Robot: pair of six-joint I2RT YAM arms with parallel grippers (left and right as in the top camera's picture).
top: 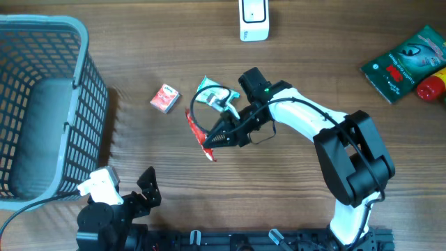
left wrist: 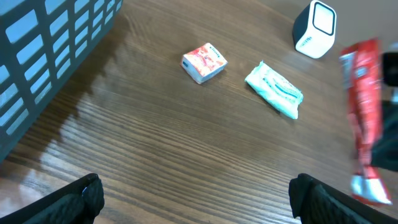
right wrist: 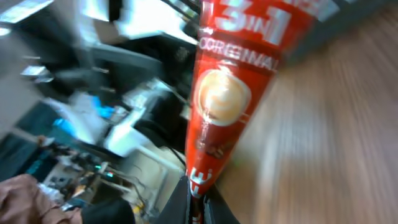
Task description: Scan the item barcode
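Note:
A long red coffee sachet (top: 197, 131) marked "3 in 1" (right wrist: 225, 93) is pinched at one end by my right gripper (top: 209, 142), shut on it and lifted off the table. In the right wrist view the jaws (right wrist: 198, 199) clamp the sachet's lower end and it sticks straight out. The left wrist view has the same sachet (left wrist: 364, 118) at its right edge. The white scanner (top: 254, 19) stands at the table's far edge (left wrist: 314, 28). My left gripper (top: 143, 192) rests open near the front edge, nothing between its fingers (left wrist: 199, 193).
A small red and white box (top: 165, 98) and a teal packet (top: 212, 94) lie mid-table beside the right arm. A grey basket (top: 42, 104) fills the left side. A green bag (top: 408, 63) and a red object (top: 432, 87) sit at the far right.

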